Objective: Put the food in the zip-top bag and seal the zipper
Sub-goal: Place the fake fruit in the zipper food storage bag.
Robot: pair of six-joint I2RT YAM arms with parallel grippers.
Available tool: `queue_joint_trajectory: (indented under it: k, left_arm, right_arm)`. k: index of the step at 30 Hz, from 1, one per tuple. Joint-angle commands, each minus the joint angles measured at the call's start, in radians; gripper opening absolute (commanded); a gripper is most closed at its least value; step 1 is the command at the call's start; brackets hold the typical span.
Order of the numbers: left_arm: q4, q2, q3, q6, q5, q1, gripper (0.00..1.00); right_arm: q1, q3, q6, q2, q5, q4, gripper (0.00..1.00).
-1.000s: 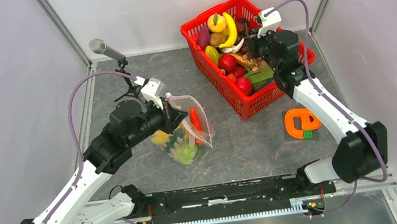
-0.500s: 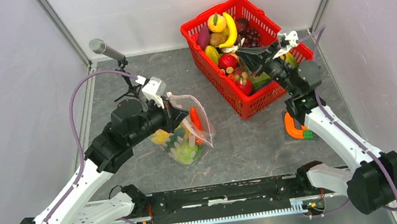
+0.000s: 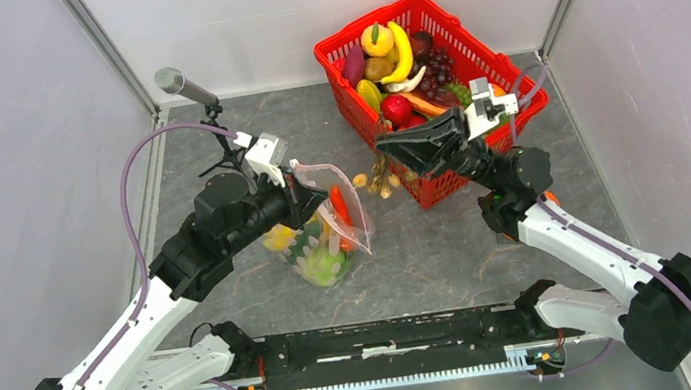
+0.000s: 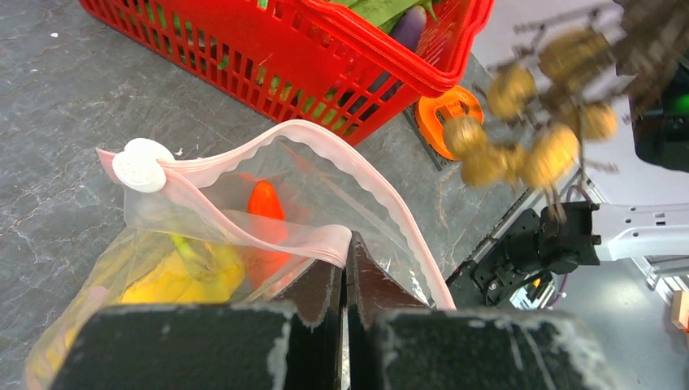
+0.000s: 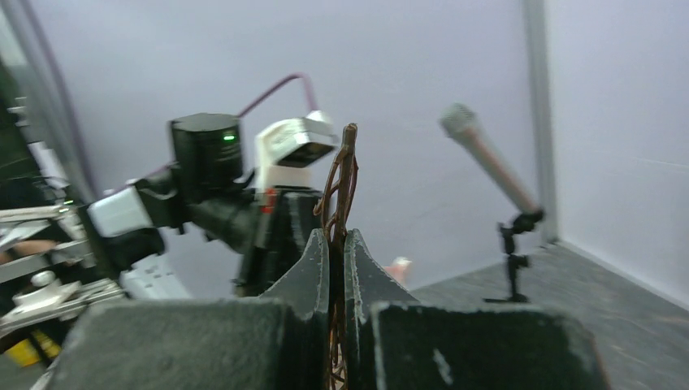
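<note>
Aloft, right end effector (image 3: 388, 152) pinches fruit cluster (image 3: 377, 182); left end effector (image 3: 297, 197) pinches bag (image 3: 326, 258).

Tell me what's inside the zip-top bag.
Through the clear zip-top bag show an orange carrot, a yellow bell pepper and a green-white piece. Anything beneath them is covered, and the left pincer hides the near part.

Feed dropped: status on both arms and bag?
Left gripper shut on bag rim, mouth open. Right gripper shut on berry bunch stem, beside basket, short of bag. Nothing between.
</note>
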Motion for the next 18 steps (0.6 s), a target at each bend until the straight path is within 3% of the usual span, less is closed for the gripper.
queue_joint_trajectory:
  k: [1, 4, 14, 18]
  left_arm:
    - [0.047, -0.011, -0.003, -0.035, -0.041, -0.004, 0.03]
    - [0.039, -0.008, 0.0, -0.035, -0.04, -0.004, 0.03]
    - [0.036, -0.029, 0.0, -0.036, -0.032, -0.004, 0.03]
    - [0.035, -0.038, 0.0, -0.037, -0.027, -0.004, 0.03]
  right_arm:
    - [0.1, 0.026, 0.05, 0.027, -0.018, 0.154, 0.0]
    - [0.143, 0.029, 0.076, 0.056, -0.003, 0.209, 0.0]
    - [0.244, 0.073, 0.016, 0.163, 0.056, 0.166, 0.0]
    - [0.278, 0.109, -0.149, 0.151, 0.145, -0.052, 0.0]
